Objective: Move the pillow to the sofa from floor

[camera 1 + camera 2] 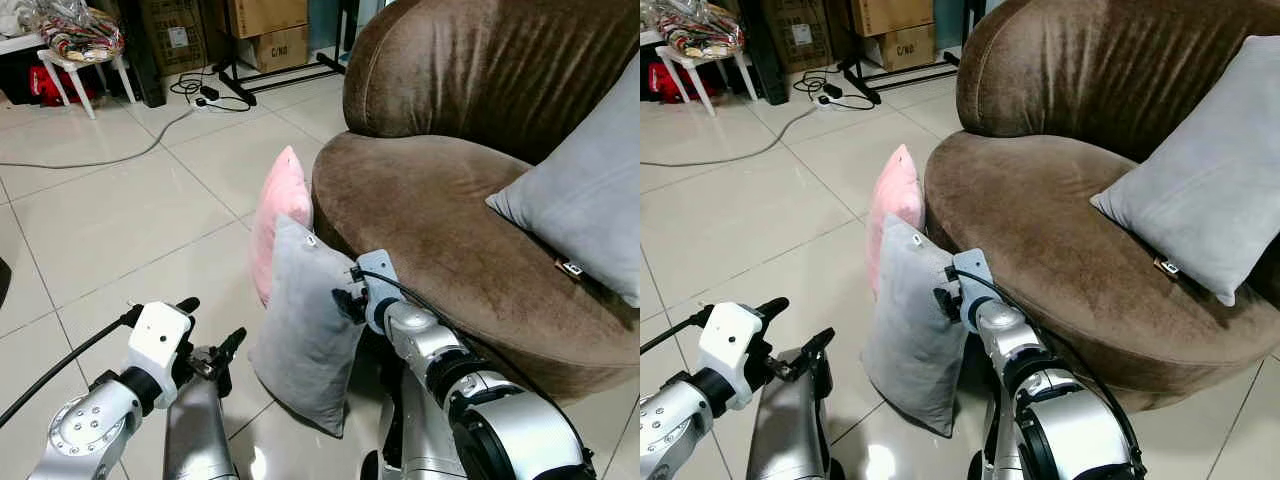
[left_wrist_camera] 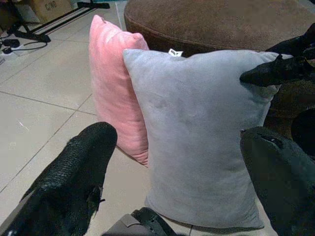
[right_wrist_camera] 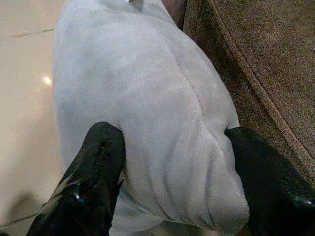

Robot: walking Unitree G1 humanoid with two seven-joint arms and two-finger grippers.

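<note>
The right tool [image 3: 172, 162] is pinching the grey pillow [image 1: 305, 320], standing on the floor [image 1: 120, 210] against the sofa [image 1: 440, 220] (grasp step); left tool [image 2: 182, 187] is spread; next: lifting onto seat

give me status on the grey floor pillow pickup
Right gripper pinching grey pillow's edge. Left gripper open, short of it. Pillow on floor against sofa, pink pillow behind.

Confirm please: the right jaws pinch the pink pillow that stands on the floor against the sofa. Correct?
Not quite. The right gripper pinches the grey pillow, not the pink pillow behind it; the right wrist view shows this. It does stand on the floor against the sofa.
</note>
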